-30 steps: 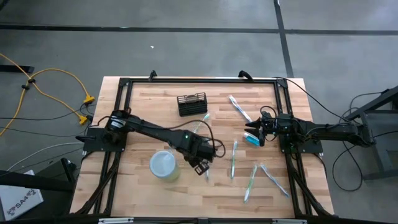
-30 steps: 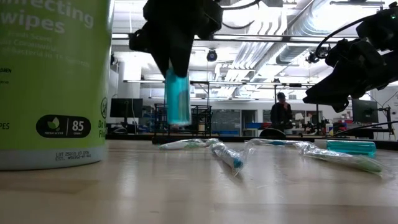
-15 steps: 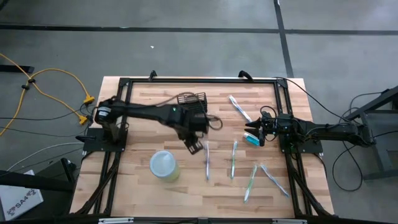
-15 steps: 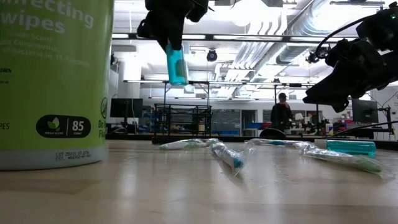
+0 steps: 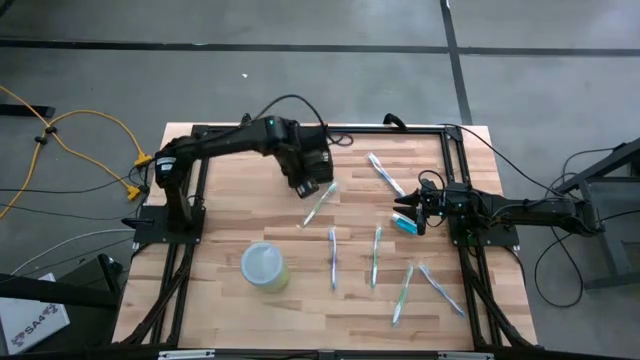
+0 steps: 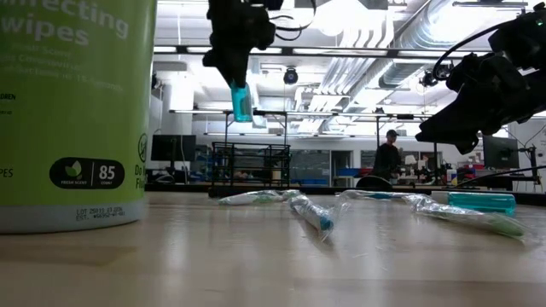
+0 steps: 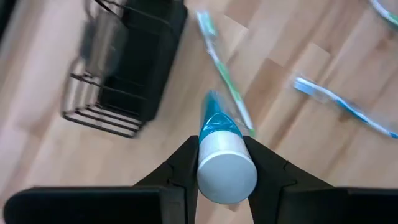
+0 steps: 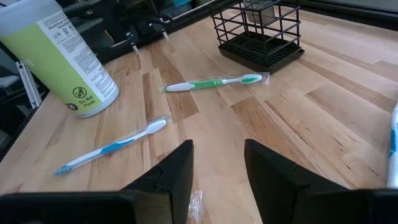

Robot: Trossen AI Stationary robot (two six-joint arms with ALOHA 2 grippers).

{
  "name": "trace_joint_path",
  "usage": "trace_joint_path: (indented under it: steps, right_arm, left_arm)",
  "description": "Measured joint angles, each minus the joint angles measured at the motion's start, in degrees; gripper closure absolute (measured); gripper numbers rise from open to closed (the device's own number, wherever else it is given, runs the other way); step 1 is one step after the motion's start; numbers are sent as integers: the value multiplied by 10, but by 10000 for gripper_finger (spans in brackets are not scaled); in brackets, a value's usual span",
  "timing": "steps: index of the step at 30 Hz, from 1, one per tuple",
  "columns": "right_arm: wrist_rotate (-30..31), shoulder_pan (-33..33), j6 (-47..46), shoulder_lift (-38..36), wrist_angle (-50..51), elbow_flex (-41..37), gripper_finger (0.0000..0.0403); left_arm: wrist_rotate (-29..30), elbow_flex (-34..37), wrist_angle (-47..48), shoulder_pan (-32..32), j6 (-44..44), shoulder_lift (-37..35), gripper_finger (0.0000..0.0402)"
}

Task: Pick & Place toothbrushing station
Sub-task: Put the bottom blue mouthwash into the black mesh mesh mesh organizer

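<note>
My left gripper (image 5: pixel 308 186) is shut on a teal toothpaste tube (image 6: pixel 241 101) with a white cap (image 7: pixel 227 171). It is up in the air beside the black wire-mesh holder (image 7: pixel 124 68), which stands on the table's far middle and also shows in the right wrist view (image 8: pixel 258 31). In the high view the arm hides most of the holder. My right gripper (image 5: pixel 408 215) is open and empty at the table's right, over a second teal tube (image 6: pixel 482 202). My left gripper pinches the tube between its two fingers (image 7: pixel 186 155) at the cap end (image 7: pixel 219 134), the cap lying up between them. The fingers point down from above. The tube hangs upright below them, clear of the table.
A yellow-green wipes canister (image 5: pixel 264 267) stands at the near left. Several wrapped toothbrushes lie on the wood: a green one (image 5: pixel 318 203) just by the holder, others in the middle (image 5: pixel 333 258) and near right (image 5: pixel 440 285), and one at the far right (image 5: pixel 385 173).
My left gripper has carried the tube from beside the canister toward the table's far edge and risen, ending next to the holder. It has turned only slightly on the way. The tube stays hanging upright and clear of the table.
</note>
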State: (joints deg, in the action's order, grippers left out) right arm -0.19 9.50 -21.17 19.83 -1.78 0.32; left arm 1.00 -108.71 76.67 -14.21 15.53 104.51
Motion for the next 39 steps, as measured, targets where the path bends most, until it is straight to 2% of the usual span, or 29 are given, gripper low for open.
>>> trace_joint_path:
  steps: [6,16,24,39]
  right_arm:
    - [0,0,0,0,0,0,268]
    - [0,0,0,0,0,0,268]
    - [0,0,0,0,0,0,268]
    - [0,0,0,0,0,0,268]
  left_arm:
    - [35,-1,-21,-22,-69,2,310]
    - [56,-1,-38,-57,-157,14,314]
    - [58,0,-35,-82,-179,26,314]
    - [49,0,-38,-79,-189,70,314]
